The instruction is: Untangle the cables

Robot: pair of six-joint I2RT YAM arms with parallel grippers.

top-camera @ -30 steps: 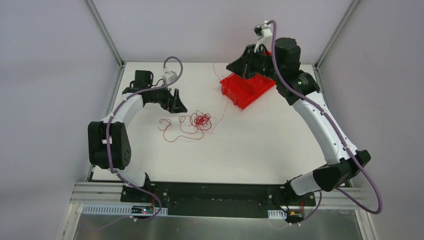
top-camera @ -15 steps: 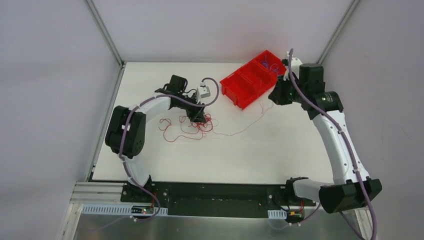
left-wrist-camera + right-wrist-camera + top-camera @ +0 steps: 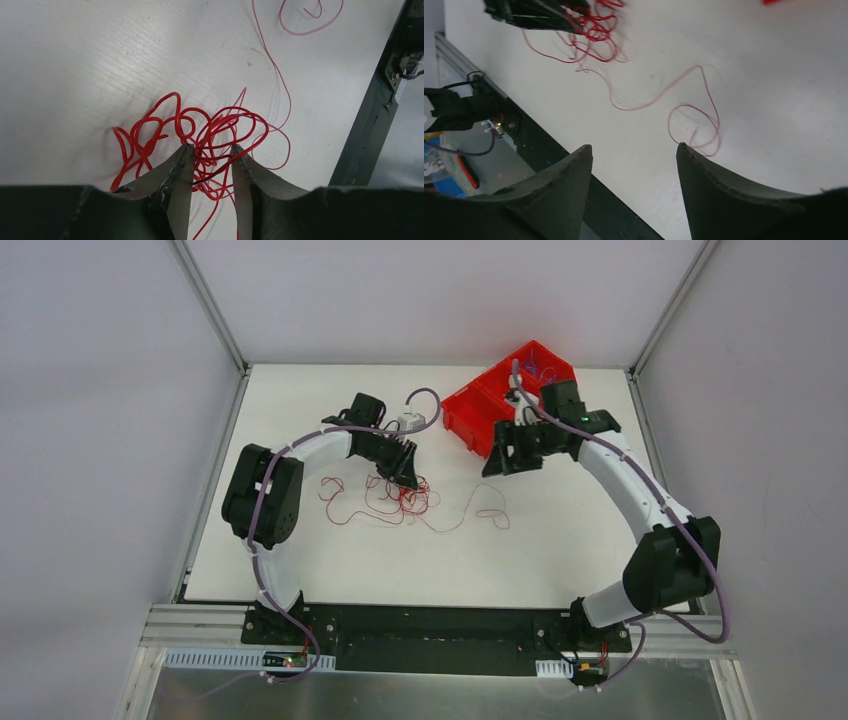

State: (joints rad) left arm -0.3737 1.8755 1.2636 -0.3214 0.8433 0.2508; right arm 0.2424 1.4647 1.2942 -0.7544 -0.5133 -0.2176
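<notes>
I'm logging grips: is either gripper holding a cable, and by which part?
Nothing is clamped. The right gripper is open and empty; the left gripper straddles the near loops of the red tangle, jaws apart.

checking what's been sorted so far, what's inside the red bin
The red bin holds a few thin bluish wires in its far compartment. No wires show in the visible part of the nearer compartment, but the right arm covers its other end.

Two arms, two grippers, one red bin (image 3: 462, 422), one tangle of cables (image 3: 405, 495)
One left arm (image 3: 300, 450) and one right arm (image 3: 625, 475) carry the left gripper (image 3: 408, 478) and right gripper (image 3: 497, 464). The bin sits at one o'clock on the table (image 3: 560, 560). One loose strand (image 3: 478, 512) lies at the tangle's three o'clock.
</notes>
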